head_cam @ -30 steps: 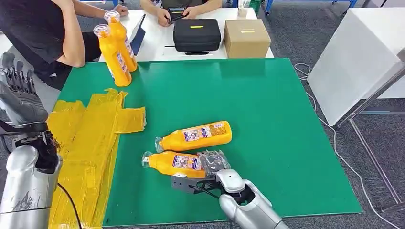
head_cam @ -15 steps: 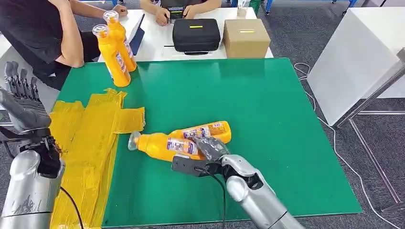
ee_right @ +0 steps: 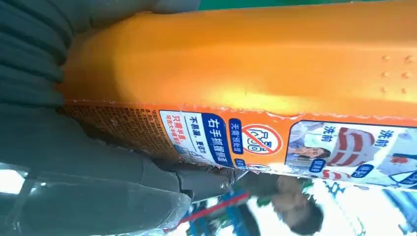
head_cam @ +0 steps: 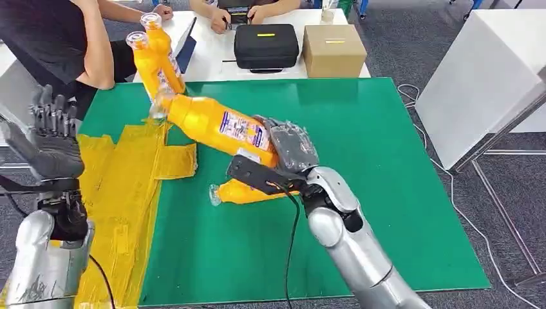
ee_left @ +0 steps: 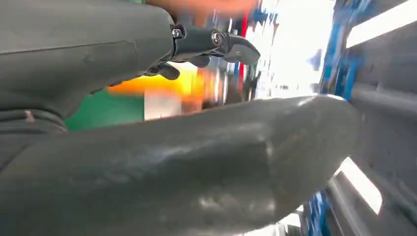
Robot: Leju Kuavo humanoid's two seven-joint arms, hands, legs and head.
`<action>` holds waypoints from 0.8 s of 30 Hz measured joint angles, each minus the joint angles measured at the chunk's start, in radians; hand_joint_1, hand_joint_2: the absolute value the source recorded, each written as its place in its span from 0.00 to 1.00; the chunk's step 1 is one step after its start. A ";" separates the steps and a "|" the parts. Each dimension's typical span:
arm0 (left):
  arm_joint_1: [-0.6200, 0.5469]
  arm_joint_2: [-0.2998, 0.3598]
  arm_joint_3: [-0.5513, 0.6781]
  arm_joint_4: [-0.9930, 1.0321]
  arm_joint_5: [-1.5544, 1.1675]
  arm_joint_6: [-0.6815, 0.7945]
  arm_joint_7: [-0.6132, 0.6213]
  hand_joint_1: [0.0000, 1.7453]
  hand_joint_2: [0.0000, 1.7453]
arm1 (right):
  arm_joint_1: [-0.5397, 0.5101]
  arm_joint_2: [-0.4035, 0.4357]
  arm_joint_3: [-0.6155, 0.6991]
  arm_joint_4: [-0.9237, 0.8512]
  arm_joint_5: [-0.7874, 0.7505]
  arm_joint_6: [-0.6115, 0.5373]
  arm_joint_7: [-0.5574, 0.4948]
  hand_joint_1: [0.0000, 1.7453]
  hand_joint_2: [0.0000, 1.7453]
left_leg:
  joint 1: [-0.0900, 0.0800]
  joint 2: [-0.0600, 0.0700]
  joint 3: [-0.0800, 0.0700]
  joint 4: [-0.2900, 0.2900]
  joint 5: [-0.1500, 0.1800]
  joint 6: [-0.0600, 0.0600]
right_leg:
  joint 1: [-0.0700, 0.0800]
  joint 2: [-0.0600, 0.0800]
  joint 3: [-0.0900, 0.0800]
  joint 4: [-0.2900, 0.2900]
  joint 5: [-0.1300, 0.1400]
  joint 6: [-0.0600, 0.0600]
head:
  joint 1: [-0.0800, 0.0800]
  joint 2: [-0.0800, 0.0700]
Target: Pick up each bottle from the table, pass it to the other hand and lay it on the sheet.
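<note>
My right hand grips an orange bottle by its base and holds it lifted above the green table, its clear cap pointing toward the far left. The right wrist view shows the bottle's orange body and label close up in my right hand. A second orange bottle lies on the table, partly hidden under my right hand. Two more orange bottles stand upright at the far left corner. The yellow sheet covers the table's left side. My left hand is raised over the sheet's left edge, fingers spread, holding nothing.
Beyond the green table stands a white table with a black case and a cardboard box. A person in black sits at the far left; another person's hands rest on the white table. A white cabinet stands right.
My right hand has lifted the bottle off the table and swung it up and toward the left. The left hand has lowered slightly and moved right.
</note>
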 measured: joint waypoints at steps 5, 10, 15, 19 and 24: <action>-0.033 -0.021 -0.053 0.000 0.035 -0.006 0.013 0.00 0.00 | -0.026 0.027 -0.008 0.014 0.012 -0.019 0.004 1.00 1.00 | 0.000 0.000 0.000 0.000 0.000 0.000 | -0.001 0.000 0.000 0.000 0.000 0.000 | 0.000 0.000; -0.036 -0.026 -0.067 0.000 0.040 -0.006 0.013 0.00 0.00 | -0.029 0.034 -0.013 0.021 0.013 -0.020 0.005 1.00 1.00 | 0.001 0.000 0.000 0.000 0.000 0.000 | 0.000 0.000 0.000 0.000 0.000 0.000 | 0.000 0.000; -0.050 -0.038 -0.086 -0.001 0.112 -0.039 0.050 0.00 1.00 | -0.048 0.044 -0.013 0.048 0.015 -0.028 0.016 1.00 1.00 | 0.001 0.000 -0.001 0.000 0.000 0.000 | 0.000 0.000 -0.001 0.000 0.000 0.000 | 0.000 0.000; -0.062 -0.065 -0.137 -0.024 0.192 -0.039 0.095 0.00 1.00 | -0.099 0.076 -0.004 0.143 -0.020 -0.086 -0.001 1.00 1.00 | 0.001 0.000 -0.001 0.000 0.000 0.000 | 0.000 0.000 0.000 0.000 0.000 0.000 | 0.000 0.000; -0.052 -0.088 -0.200 -0.060 0.289 -0.048 0.135 0.00 1.00 | -0.162 0.125 0.042 0.270 -0.053 -0.125 0.001 1.00 1.00 | 0.001 0.000 -0.001 0.000 0.000 0.000 | 0.000 0.000 -0.001 0.000 0.000 0.000 | 0.000 0.000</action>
